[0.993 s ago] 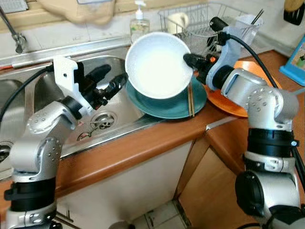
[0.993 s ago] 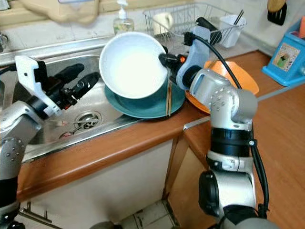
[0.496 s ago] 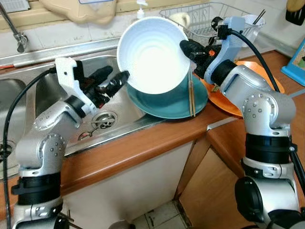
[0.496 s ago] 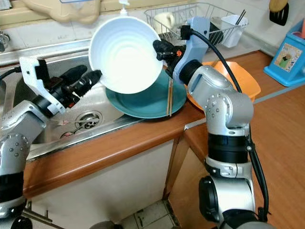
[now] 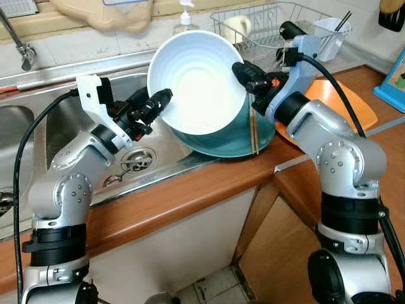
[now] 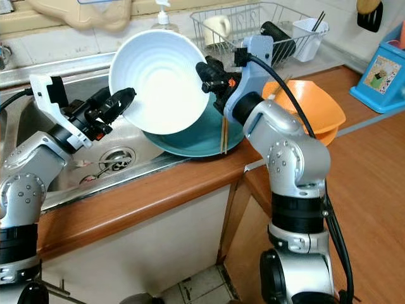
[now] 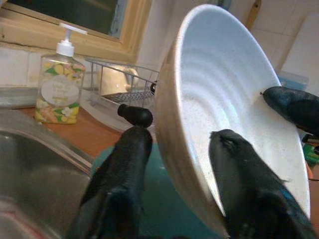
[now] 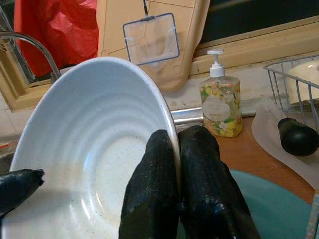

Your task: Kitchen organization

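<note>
White bowl [image 5: 197,82] is up in the air, tilted over the teal plate [image 5: 243,130] by the sink [image 5: 76,120]. Left gripper [image 5: 155,104] jaws straddle the near rim, apart; right gripper [image 5: 243,71] jaws clamp the far rim. Looks glazed, slippery, breakable, so grip the rim. Dish rack [image 5: 266,25] sits behind

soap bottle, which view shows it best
The right wrist view: the soap bottle stands whole beside the white bowl, label and pump clear. The left wrist view shows it about as large. In the eye views the bowl hides all but its pump.
</note>
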`<state>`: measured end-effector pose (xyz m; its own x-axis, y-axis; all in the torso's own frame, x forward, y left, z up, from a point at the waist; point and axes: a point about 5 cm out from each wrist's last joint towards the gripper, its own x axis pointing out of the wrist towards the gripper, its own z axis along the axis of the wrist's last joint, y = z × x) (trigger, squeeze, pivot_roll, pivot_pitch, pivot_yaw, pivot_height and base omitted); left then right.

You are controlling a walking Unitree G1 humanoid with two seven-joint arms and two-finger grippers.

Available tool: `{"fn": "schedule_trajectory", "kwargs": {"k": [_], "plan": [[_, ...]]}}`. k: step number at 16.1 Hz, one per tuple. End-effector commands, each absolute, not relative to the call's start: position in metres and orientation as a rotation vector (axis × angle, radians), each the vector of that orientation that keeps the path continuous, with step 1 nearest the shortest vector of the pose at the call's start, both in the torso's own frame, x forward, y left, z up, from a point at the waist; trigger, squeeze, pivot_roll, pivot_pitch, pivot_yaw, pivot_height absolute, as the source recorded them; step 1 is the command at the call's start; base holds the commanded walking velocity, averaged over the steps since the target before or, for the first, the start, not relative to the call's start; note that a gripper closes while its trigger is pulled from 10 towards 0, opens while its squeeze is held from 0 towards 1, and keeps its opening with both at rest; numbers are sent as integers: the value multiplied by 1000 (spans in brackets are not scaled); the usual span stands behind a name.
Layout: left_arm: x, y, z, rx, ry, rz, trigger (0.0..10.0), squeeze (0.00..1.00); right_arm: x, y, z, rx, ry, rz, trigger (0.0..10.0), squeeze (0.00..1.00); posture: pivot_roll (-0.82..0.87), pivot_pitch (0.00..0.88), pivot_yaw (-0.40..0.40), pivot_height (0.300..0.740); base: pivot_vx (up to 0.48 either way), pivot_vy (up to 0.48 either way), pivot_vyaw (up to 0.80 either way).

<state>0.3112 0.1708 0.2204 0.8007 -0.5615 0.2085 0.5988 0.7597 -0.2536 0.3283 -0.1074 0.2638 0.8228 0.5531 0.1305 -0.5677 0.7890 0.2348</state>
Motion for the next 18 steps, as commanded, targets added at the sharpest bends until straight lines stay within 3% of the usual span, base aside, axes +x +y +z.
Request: {"fn": "schedule_trajectory", "kwargs": {"k": [1, 14, 16, 18], "plan": [[311, 172, 216, -296, -108, -605, 0, 0, 321, -104, 273, 284, -121, 632, 0, 0, -117, 0, 76, 740, 0, 0, 0], [321, 154, 221, -3, -136, -456, 0, 0, 318, -99, 273, 268, -130, 617, 0, 0, -113, 0, 76, 740, 0, 0, 0], [322, 152, 222, 10, -141, -455, 0, 0, 318, -99, 273, 255, -129, 613, 2863, 0, -111, 0, 73, 740, 0, 0, 0], [322, 151, 222, 17, -148, -449, 0, 0, 317, -99, 272, 238, -125, 614, 5020, 0, -113, 0, 73, 740, 0, 0, 0]]}}
